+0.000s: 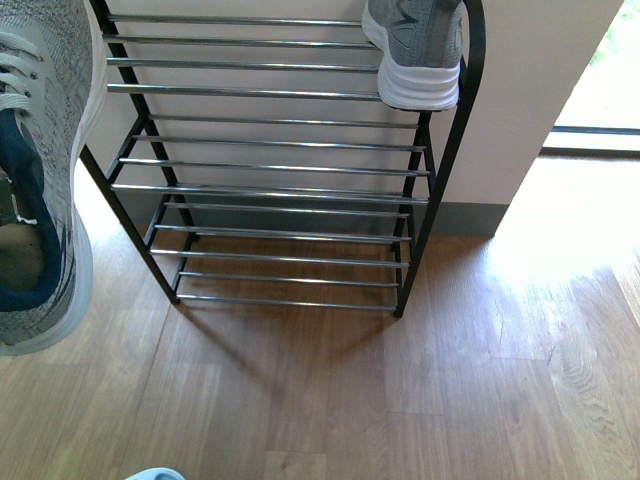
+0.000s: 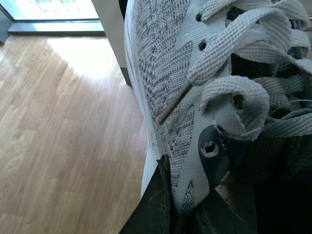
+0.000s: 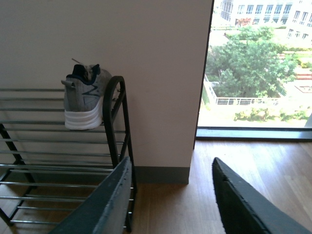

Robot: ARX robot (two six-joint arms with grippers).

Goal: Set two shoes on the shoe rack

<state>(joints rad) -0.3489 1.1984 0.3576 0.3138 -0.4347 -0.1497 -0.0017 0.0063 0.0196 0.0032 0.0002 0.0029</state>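
Observation:
A grey knit sneaker [image 1: 45, 170] with white sole and navy lining hangs in the air at the far left of the front view, left of the shoe rack [image 1: 270, 190]. My left gripper [image 2: 183, 214] is shut on its side wall near the laces [image 2: 234, 63]. A second grey sneaker [image 1: 418, 50] stands on the rack's top tier at the right end, and it also shows in the right wrist view [image 3: 84, 100]. My right gripper [image 3: 168, 204] is open and empty, held off the floor to the right of the rack [image 3: 58, 161]. A pale blue sandal edge [image 1: 155, 474] shows at the bottom.
A cream wall [image 1: 540, 90] with a grey skirting stands behind the rack. A floor-length window [image 3: 258, 68] lies to the right. Wooden floor [image 1: 420, 400] stretches in front of the rack.

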